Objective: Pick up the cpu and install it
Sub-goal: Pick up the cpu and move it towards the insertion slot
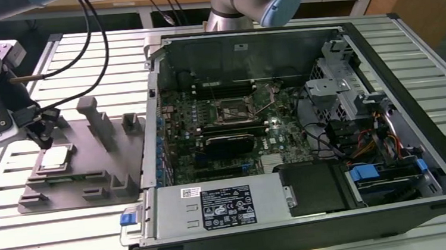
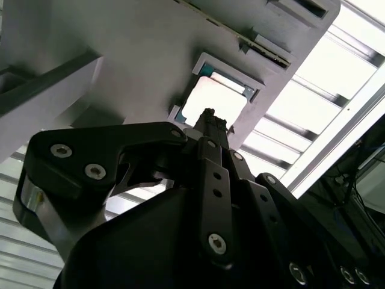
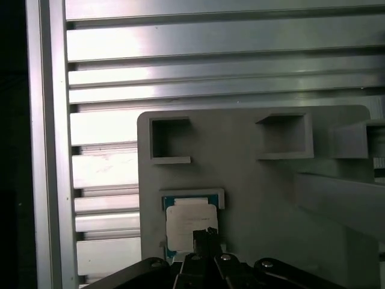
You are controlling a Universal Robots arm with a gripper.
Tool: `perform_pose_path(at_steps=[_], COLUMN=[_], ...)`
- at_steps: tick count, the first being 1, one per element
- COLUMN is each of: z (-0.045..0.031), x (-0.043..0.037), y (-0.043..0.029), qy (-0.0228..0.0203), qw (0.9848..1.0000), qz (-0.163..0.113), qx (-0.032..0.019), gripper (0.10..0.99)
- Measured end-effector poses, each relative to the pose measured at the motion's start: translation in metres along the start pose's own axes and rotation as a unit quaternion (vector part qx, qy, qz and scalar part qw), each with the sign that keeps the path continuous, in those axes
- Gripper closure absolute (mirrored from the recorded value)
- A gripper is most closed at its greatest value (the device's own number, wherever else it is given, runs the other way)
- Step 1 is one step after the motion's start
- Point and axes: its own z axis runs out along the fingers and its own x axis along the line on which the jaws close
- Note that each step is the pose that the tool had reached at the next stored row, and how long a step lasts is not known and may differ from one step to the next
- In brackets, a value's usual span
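Cpu [image 1: 55,158] lies flat in recess of grey fixture plate [image 1: 80,185], exterior view's left, beside open computer case [image 1: 417,163]. Gripper [image 1: 43,141] directly above cpu, jaws together, holding nothing. Chip likely light, stiff, slick-topped, fragile; take by opposite edges.

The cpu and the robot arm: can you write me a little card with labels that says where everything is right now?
cpu: lying flat in its nest on the grey fixture plate
gripper: right over the cpu; cannot tell if it touches
grey fixture plate: on the slatted metal table, at the exterior view's left of the computer case
computer case: side open, motherboard showing
task so far: cpu not yet installed
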Motion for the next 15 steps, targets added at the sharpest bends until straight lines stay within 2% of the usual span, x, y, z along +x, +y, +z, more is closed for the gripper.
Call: perform_pose_path(at_steps=[15], z=[0.027], x=[0.0054], y=[-0.0043], qy=[0.0001], qw=[1.0], qz=[0.0], qx=[0.0], gripper=[0.98])
